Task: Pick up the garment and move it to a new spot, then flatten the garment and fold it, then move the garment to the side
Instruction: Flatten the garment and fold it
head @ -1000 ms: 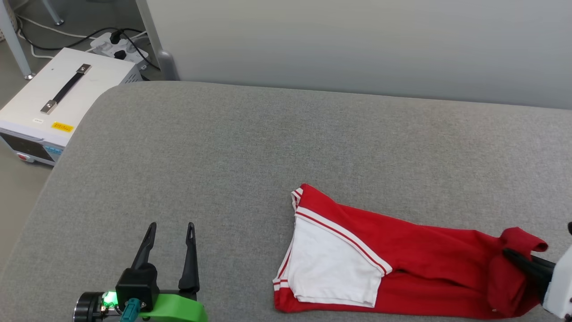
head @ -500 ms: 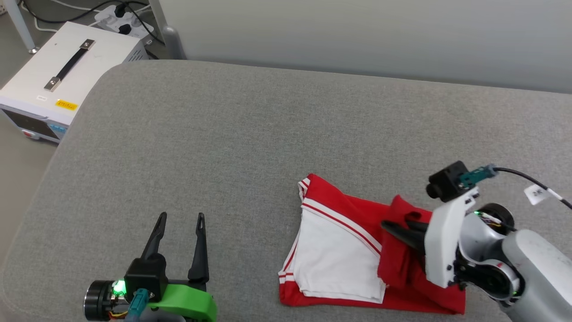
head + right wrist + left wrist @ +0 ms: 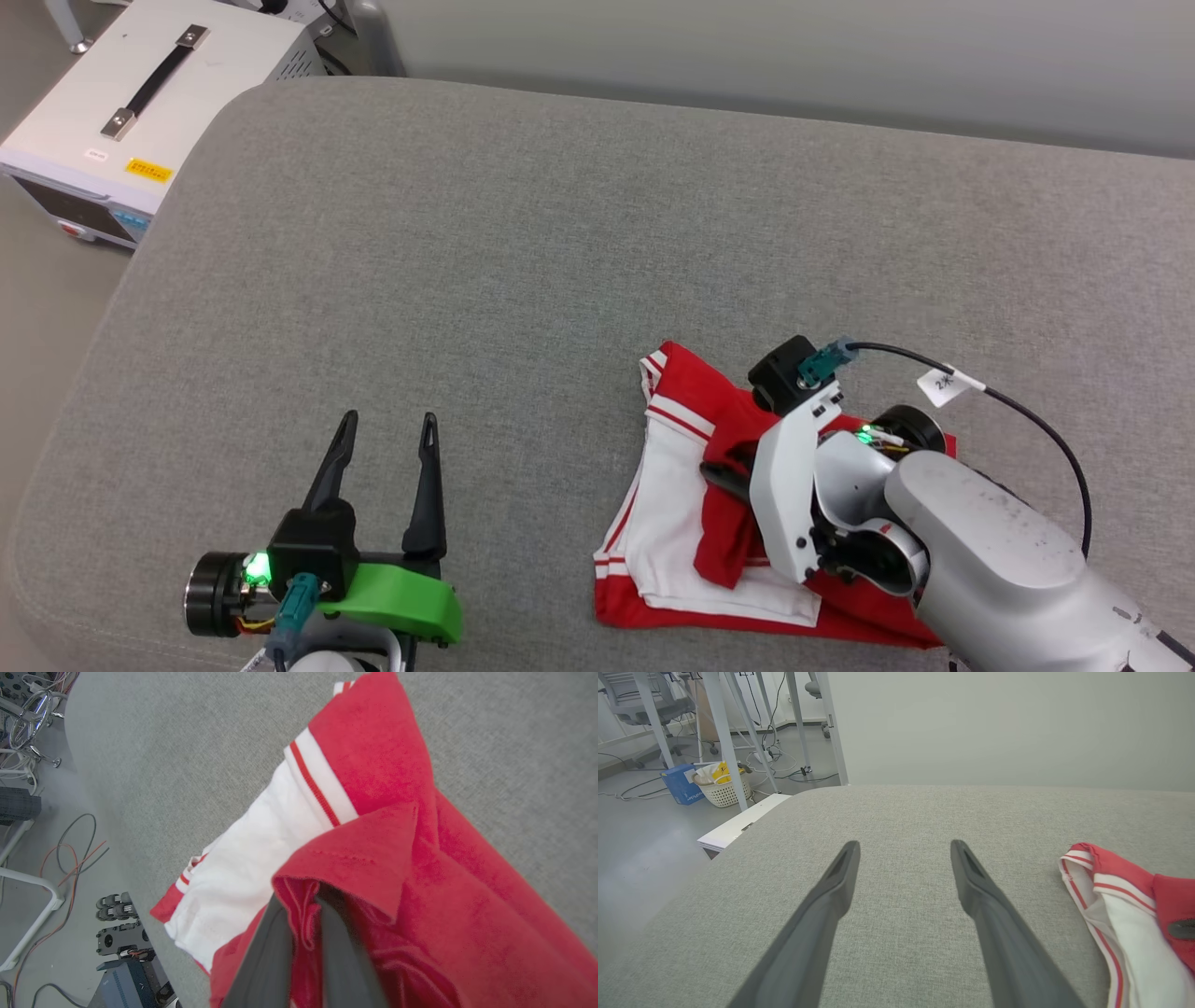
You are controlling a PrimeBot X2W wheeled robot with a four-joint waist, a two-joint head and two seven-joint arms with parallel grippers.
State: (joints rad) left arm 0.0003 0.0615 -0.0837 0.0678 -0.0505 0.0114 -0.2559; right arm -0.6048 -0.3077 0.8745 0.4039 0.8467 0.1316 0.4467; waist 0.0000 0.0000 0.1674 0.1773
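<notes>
One garment (image 3: 667,532), red with a white sleeve, lies doubled over on the near right of the grey cushion (image 3: 467,233). Of two pincers, the right pincer (image 3: 717,476) is clamped on a red fold, perhaps the hem; the left pincer (image 3: 389,420), near left, has its fingers apart, well clear of the cloth

Looks like a lab: white boxy instrument with black carry handle (image 3: 177,103) at ten o'clock, loose floor cables (image 3: 777,763) and bare metal desk legs (image 3: 723,742).

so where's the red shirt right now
In the head view the garment lies on the grey cushion, lower right, its red edge pinched in the right gripper.
</notes>
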